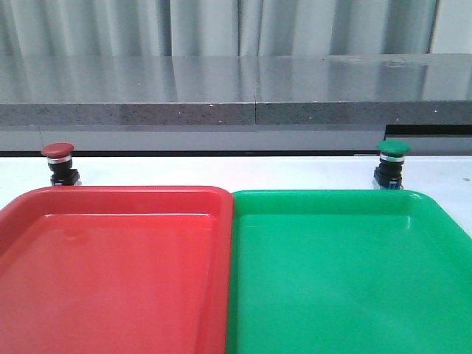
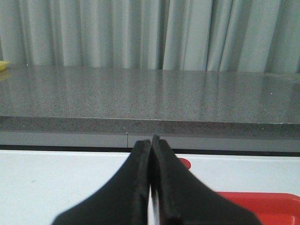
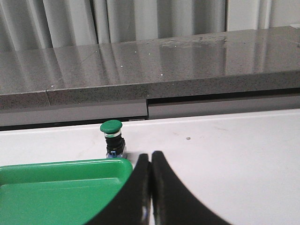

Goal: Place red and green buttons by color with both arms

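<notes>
The red button (image 1: 59, 163) stands upright on the white table behind the far left corner of the red tray (image 1: 110, 273). The green button (image 1: 391, 163) stands upright behind the far right part of the green tray (image 1: 346, 280). Neither gripper shows in the front view. In the left wrist view my left gripper (image 2: 151, 140) is shut and empty, and a sliver of the red button's cap (image 2: 185, 163) peeks out beside it. In the right wrist view my right gripper (image 3: 151, 155) is shut and empty, near the green button (image 3: 112, 138) and apart from it.
A grey stone ledge (image 1: 236, 92) runs across the back of the table, with pale curtains behind. The two trays sit side by side, touching in the middle. The green tray's corner (image 3: 61, 183) lies beside my right gripper; the red tray's edge (image 2: 262, 201) lies beside my left.
</notes>
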Available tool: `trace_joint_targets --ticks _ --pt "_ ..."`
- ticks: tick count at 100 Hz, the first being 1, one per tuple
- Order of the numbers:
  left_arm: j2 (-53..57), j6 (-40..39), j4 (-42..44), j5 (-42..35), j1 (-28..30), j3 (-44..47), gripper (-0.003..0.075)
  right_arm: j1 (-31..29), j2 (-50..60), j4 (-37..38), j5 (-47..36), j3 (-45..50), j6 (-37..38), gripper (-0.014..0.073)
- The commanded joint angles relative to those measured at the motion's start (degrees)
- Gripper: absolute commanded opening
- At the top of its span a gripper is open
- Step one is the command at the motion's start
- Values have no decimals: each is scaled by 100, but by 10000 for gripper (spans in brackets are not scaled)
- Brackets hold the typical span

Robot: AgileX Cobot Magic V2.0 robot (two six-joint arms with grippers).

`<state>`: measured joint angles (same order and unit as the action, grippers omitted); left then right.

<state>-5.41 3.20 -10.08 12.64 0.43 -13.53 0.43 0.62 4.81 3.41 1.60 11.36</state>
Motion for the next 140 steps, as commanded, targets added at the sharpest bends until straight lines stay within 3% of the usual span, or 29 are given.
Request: trace_joint_targets --ticks 1,24,48,73,78,88,100,110,121,140 --pt "-515 -22 -69 185 3 -690 -20 -4 120 -9 -418 -111 -27 -64" --pt "-1674 -21 -69 1200 3 -1643 -20 -4 120 -9 -418 -111 -27 -64" --pt "-2671 -21 503 1181 3 -1999 -20 -4 120 -9 -418 -111 -27 -64" --pt "-3964 -21 550 1155 -16 -2617 -12 -4 120 -9 -418 -111 -27 -64" --pt "-4162 -21 550 1104 -16 -2717 14 -4 120 -9 -418 -111 -27 -64" --pt "-4505 -21 550 857 -16 -2829 146 -4 120 -9 -418 -111 -27 -64" --pt "-4875 -21 550 320 -295 -2856 395 -4 120 -9 -418 -111 -27 -64" --pt "-5183 -21 550 66 -666 -2925 554 -4 120 -9 -418 -111 -27 -64" --pt "-5667 -21 528 208 -1024 -3206 567 -4 120 -9 -418 -111 -27 -64" --pt "-6616 -442 329 869 -1099 -4104 562 -4 120 -9 -418 -111 -27 -64"
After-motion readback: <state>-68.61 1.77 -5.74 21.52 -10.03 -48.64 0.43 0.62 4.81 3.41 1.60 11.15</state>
